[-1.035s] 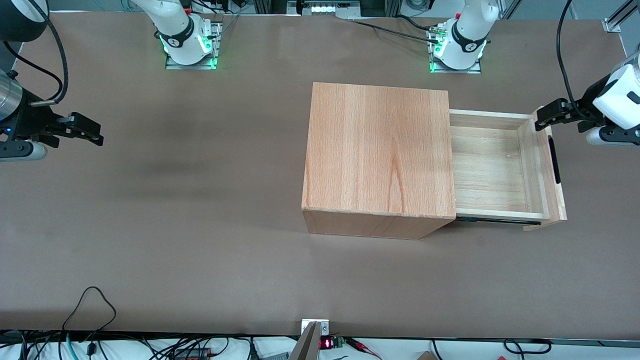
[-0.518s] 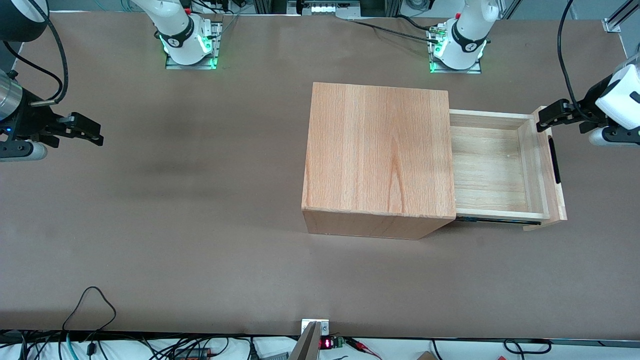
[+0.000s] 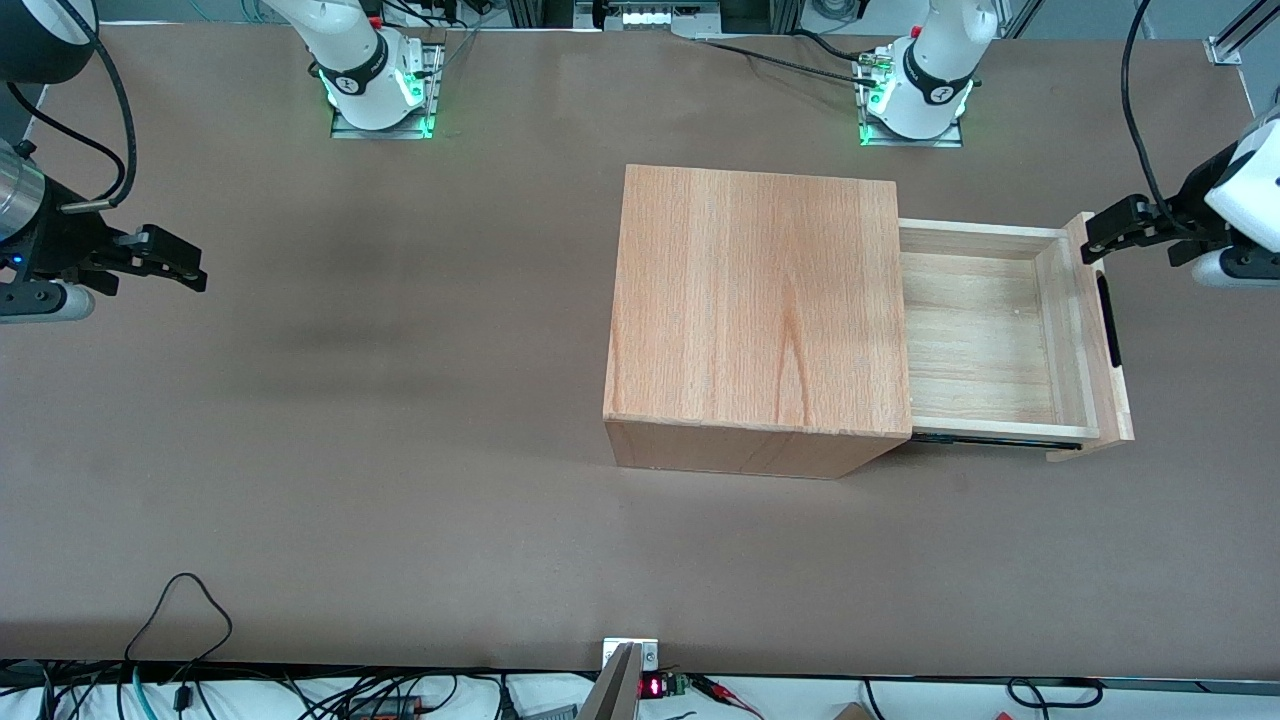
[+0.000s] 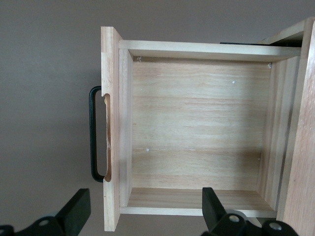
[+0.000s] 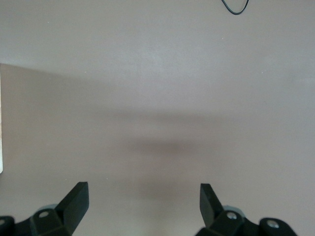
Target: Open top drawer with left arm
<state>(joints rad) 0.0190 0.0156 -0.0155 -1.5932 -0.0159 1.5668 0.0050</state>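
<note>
The cabinet (image 3: 757, 305) was reddish wood with visible vertical grain and a smooth, matt top. The top drawer (image 3: 985, 335) was paler wood, unpainted, with horizontal grain across its floor and a smooth, low-sheen finish. Its handle (image 4: 93, 134) was a slim black bar, apparently metal, with a satin surface. The bench (image 3: 350, 450) carried a brown matt covering, uniform and without gloss. The left arm (image 3: 1250, 195) had glossy white shells and black matt joint parts. Its pincer (image 3: 1095, 235), above the drawer's front panel at the corner farther from the front camera, was matt black, fingers (image 4: 74, 211) spread wide apart.
</note>
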